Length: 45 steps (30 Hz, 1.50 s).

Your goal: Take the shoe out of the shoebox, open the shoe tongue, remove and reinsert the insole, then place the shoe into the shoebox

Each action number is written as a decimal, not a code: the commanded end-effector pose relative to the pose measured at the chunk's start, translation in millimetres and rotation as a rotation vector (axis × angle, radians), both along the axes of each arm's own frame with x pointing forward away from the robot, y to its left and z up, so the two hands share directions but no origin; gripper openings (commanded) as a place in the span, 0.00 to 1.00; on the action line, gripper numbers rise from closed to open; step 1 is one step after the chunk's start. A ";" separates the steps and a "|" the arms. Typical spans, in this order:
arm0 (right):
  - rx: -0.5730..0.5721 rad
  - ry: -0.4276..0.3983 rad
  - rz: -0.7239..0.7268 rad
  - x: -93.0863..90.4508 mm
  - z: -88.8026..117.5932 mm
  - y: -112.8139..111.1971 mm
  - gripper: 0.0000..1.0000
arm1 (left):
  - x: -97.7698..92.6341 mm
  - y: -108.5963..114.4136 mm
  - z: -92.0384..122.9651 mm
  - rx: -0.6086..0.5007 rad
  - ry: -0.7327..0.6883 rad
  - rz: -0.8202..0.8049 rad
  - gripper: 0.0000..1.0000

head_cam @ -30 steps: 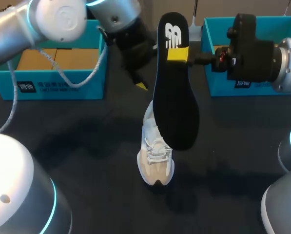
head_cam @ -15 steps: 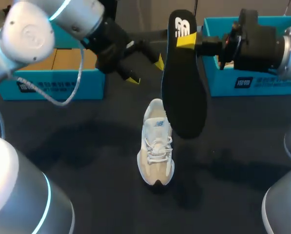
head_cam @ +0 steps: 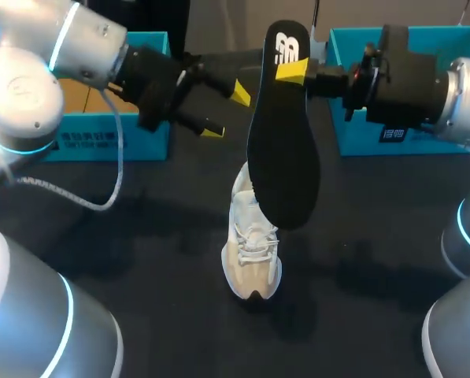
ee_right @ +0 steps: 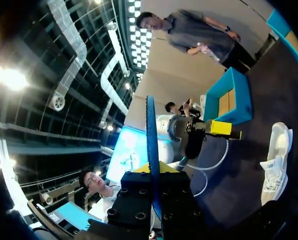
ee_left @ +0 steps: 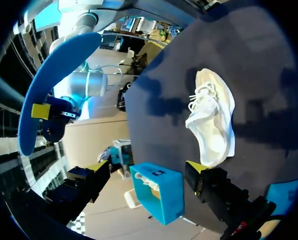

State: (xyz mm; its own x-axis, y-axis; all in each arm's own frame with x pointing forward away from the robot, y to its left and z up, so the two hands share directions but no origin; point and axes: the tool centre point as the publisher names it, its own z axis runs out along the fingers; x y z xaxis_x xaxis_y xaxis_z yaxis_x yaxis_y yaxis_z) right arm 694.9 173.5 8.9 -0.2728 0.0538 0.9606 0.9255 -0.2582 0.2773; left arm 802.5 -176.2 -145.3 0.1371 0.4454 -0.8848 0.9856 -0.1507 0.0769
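A black insole (head_cam: 286, 134) hangs heel-up above the table, and my right gripper (head_cam: 294, 71) is shut on its heel end. Its toe end hovers well above the white shoe (head_cam: 253, 252), which stands upright on the dark table. My left gripper (head_cam: 227, 112) is open to the left of the insole, apart from it, holding nothing. In the left wrist view the insole's blue underside (ee_left: 54, 85) is ahead of the open fingers (ee_left: 196, 167), and the shoe (ee_left: 211, 122) lies on the table. In the right wrist view the insole (ee_right: 151, 145) is edge-on between the fingers.
One teal shoebox (head_cam: 392, 134) stands at the back right behind my right arm, and another teal box (head_cam: 109, 134) at the back left under my left arm. A grey cable (head_cam: 101, 197) loops down from the left arm.
My left arm has swung round, and its open gripper now points at the insole from the left. The insole shifted slightly with the right gripper. The shoe has not moved.
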 end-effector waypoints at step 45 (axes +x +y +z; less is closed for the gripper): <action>0.032 0.486 -0.157 109.5 -98.4 -20.9 0.00 | -39.5 15.4 4.1 -0.428 0.058 -0.029 1.00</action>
